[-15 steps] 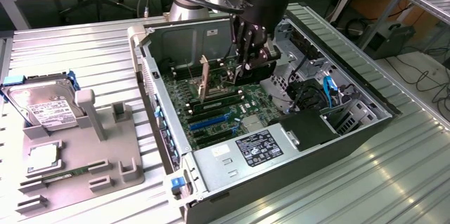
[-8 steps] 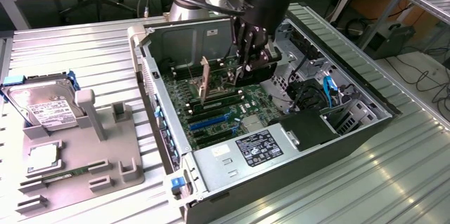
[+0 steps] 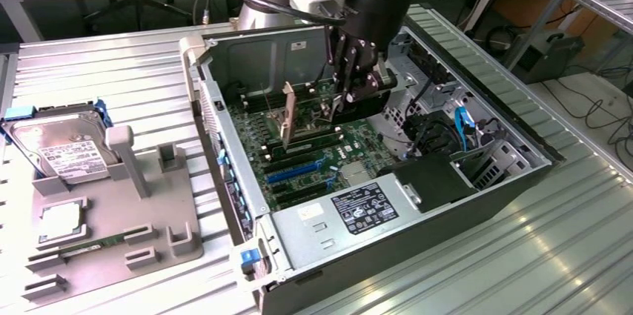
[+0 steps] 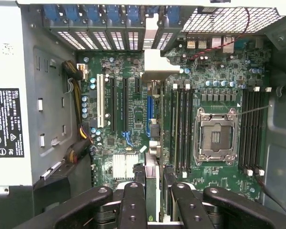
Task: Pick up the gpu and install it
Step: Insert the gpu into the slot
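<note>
- Gripper [image 3: 348, 96] down inside the case [image 3: 514, 181], clenched on the gpu [image 3: 290, 111], fingers [image 4: 132, 205] pinching the card's top edge.
- Gpu upright, edge-on over the motherboard [image 3: 327, 159], silvery bracket [image 4: 155, 67] toward the rear slot openings.
- Pick-up done, by the look of it; card off the tray [image 3: 109, 241] and above the slots [image 4: 150, 109].
- Seating not confirmed: lower edge close to the blue slot, cannot tell whether touching or pushed home.
- Tight quarters: memory sticks [image 4: 181, 129] just beside the card on one side, more slots on the other.
- CPU socket [image 4: 215, 135] nearby, uncovered; well worth keeping off.
- Power supply [image 3: 366, 207] and drive cage [image 3: 485, 159] well apart from the card.
- Case wall beyond the bracket; open room only straight up through the open side.
- Hard drive [image 3: 59, 144] parked on the tray, well clear.
</note>
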{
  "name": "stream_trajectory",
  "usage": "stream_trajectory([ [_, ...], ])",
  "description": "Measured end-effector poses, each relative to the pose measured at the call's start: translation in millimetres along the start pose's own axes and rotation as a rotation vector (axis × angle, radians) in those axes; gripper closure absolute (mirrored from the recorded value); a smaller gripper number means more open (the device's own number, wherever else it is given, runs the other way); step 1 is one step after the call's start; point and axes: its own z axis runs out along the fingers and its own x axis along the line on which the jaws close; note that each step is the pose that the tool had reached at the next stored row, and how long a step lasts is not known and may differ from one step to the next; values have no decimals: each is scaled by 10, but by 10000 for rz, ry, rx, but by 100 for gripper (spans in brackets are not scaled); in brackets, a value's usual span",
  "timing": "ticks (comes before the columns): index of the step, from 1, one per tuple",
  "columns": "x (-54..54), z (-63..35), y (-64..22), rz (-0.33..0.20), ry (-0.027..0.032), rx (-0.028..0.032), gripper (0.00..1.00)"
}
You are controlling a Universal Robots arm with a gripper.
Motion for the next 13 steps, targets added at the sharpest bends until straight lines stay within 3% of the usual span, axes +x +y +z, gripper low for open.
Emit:
stream_trajectory([
  [13, 38, 30, 6, 1, 0, 0, 74],
])
